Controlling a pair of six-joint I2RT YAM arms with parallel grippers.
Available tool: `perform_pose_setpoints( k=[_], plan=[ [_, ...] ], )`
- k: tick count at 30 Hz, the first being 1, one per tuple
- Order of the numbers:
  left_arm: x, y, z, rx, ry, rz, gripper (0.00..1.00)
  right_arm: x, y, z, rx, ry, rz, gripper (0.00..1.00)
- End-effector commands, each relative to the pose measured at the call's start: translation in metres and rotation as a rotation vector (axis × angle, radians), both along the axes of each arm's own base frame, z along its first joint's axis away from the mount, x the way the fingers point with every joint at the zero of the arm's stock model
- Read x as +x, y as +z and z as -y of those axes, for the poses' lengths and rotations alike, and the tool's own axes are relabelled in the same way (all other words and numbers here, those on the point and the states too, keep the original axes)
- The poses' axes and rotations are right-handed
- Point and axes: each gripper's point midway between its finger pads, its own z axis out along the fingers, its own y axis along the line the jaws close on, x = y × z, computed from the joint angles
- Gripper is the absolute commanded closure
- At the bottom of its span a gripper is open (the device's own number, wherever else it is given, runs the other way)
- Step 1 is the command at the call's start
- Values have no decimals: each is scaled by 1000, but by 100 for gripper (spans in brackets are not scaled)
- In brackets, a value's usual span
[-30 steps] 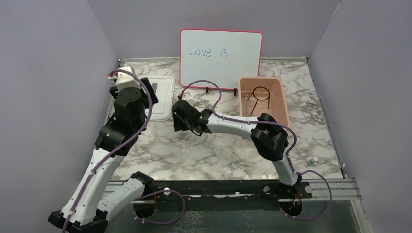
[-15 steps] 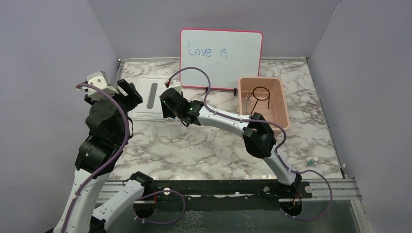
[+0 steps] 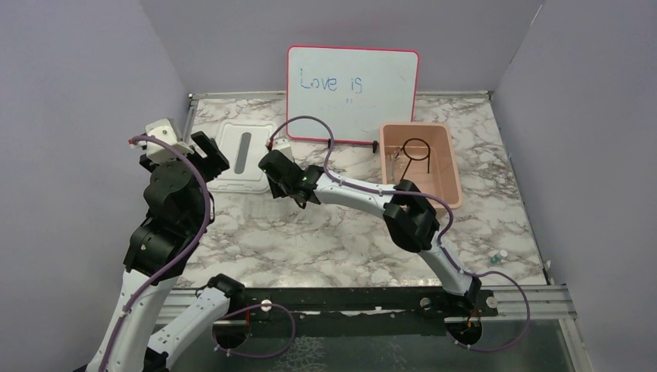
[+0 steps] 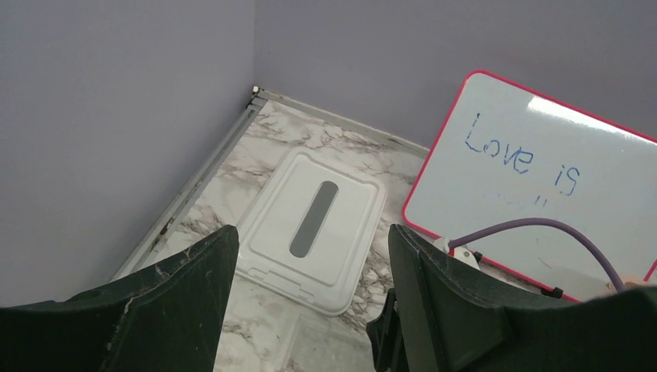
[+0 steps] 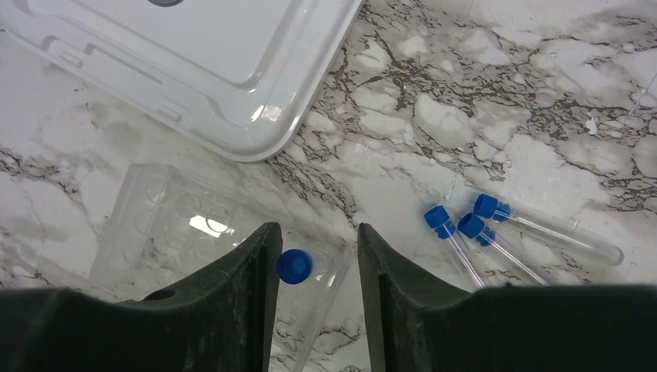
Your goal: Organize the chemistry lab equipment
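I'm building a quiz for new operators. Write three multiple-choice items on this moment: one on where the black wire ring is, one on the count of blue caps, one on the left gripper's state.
1. Where does the black wire ring lie?
A. On the white lid.
B. In the pink tub.
C. Against the whiteboard.

2. How many blue caps show in the right wrist view?
A. One.
B. Two.
C. Five.

3. How does the left gripper stand?
A. Open, holding nothing.
B. Shut on a tube.
C. Shut on the lid.

Answers:
1 B: the overhead view shows the ring inside the tub.
2 C: three caps lie together, one sits between the fingers of the right gripper and one is partly hidden behind its left finger.
3 A: its fingers stand wide apart with nothing between them.
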Motion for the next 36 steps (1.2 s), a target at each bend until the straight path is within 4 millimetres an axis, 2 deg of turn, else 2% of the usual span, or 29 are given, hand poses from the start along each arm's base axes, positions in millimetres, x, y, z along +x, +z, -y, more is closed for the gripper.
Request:
perform_pose_setpoints(
  k=[1, 10, 20, 24, 29, 33, 36],
  plan=[
    [-3, -4, -2, 6, 5, -5, 26, 0, 15, 12, -7, -29, 13, 56],
    [-6, -7, -4, 6, 5, -13, 26, -7, 17, 9, 21, 9, -3, 57],
    [-2, -12, -2, 15, 5, -30, 26, -10, 39, -11, 95, 159, 73, 56],
    [-2, -17, -3, 22, 10, -40, 26, -11, 38, -17, 100, 194, 79, 57],
    [0, -19, -3, 33, 16, -50, 26, -3, 30, -10, 61, 142, 88, 67],
    [0, -20, -4, 33, 19, -51, 26, -3, 34, -9, 73, 147, 105, 78],
    [0, -22, -3, 34, 19, -54, 26, -7, 39, -10, 98, 179, 126, 80]
  ],
)
